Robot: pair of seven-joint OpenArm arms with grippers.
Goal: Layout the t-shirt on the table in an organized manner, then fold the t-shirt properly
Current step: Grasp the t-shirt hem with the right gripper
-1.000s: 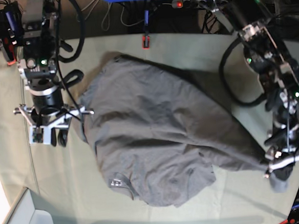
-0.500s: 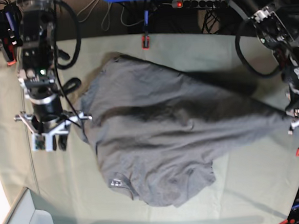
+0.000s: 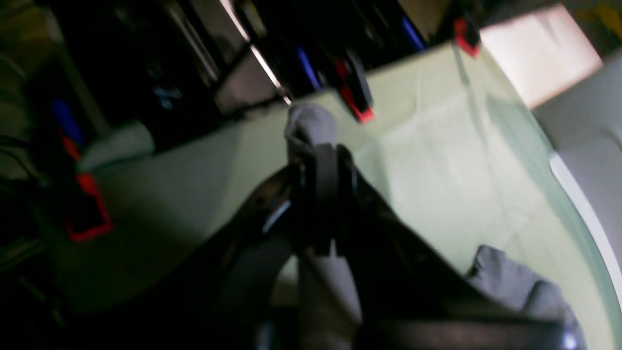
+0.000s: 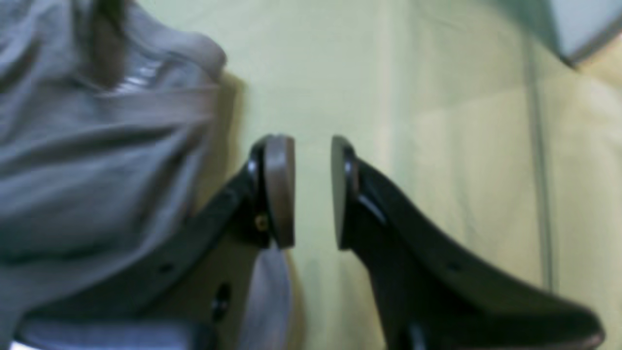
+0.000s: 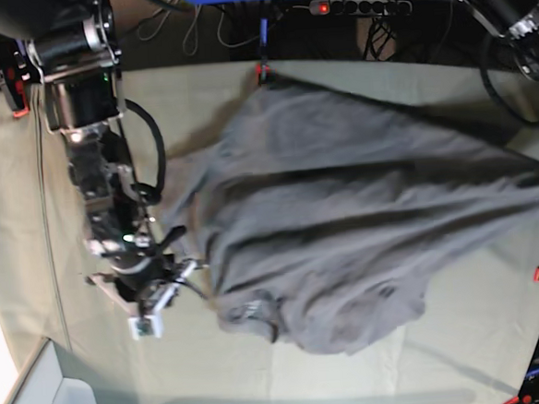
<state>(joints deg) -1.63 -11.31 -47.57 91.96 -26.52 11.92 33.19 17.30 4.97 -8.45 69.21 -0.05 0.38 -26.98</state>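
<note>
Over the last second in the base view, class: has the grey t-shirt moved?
Yes. The t-shirt has been dragged toward the view's right; its top edge now touches the red clamp it earlier lay clear of.

My left wrist view is dim and smeared, its left half nearly black, with a blown-out pale patch at upper right. The right wrist view is evenly lit but soft throughout. In my base view the t-shirt is motion-blurred, and glare whitens the lower left edge.

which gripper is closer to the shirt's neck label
Right. The right gripper hangs open just beside the t-shirt collar; the left gripper pinches the far stretched end.
</note>
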